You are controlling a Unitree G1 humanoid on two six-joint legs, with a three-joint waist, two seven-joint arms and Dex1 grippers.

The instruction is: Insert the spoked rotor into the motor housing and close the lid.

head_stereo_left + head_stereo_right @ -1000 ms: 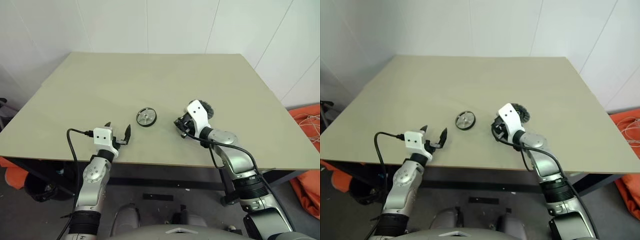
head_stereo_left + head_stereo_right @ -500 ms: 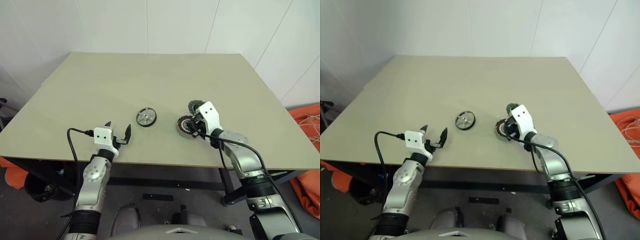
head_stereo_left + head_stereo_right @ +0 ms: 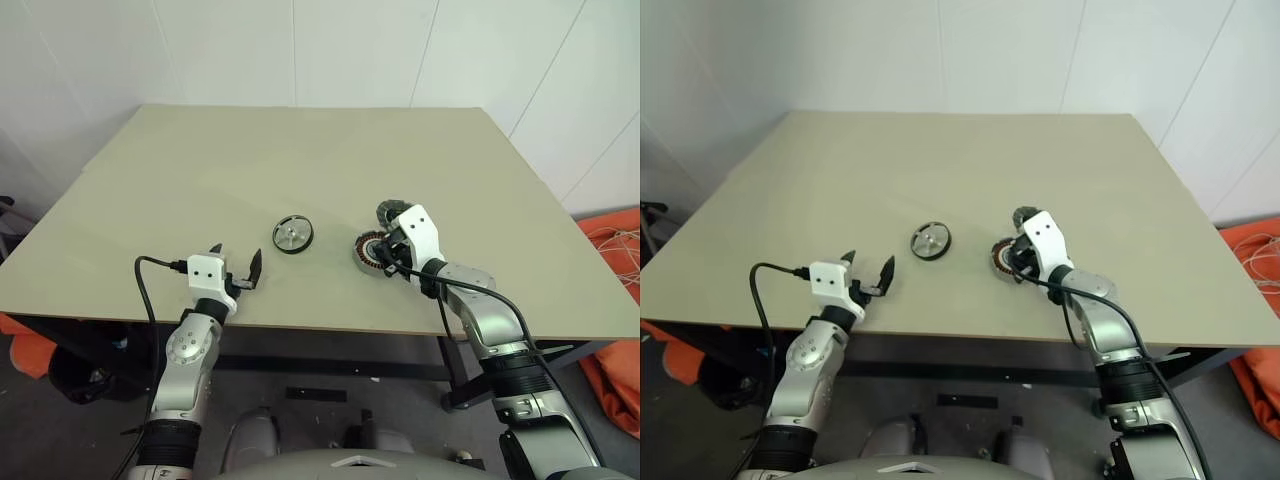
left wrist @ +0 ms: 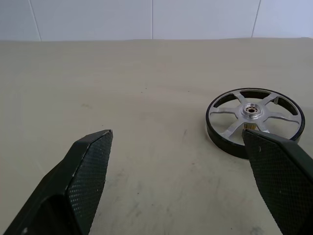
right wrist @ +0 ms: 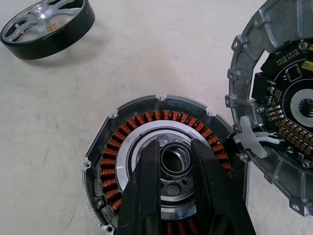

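Right gripper (image 5: 173,161) fingers nearly closed over the centre hole of the grey copper-wound motor housing (image 5: 146,132); grey slotted lid (image 5: 288,98) tilted beside it. Left gripper (image 3: 236,268) fingers spread wide, empty, at the surface's near edge, facing the black-rimmed silver spoked rotor (image 3: 293,234).

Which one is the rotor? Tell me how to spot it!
Look at the tan table. Near its front middle lies the rotor, a flat wheel left of the housing with copper windings. The rotor alone has a black rim and shiny silver spokes.
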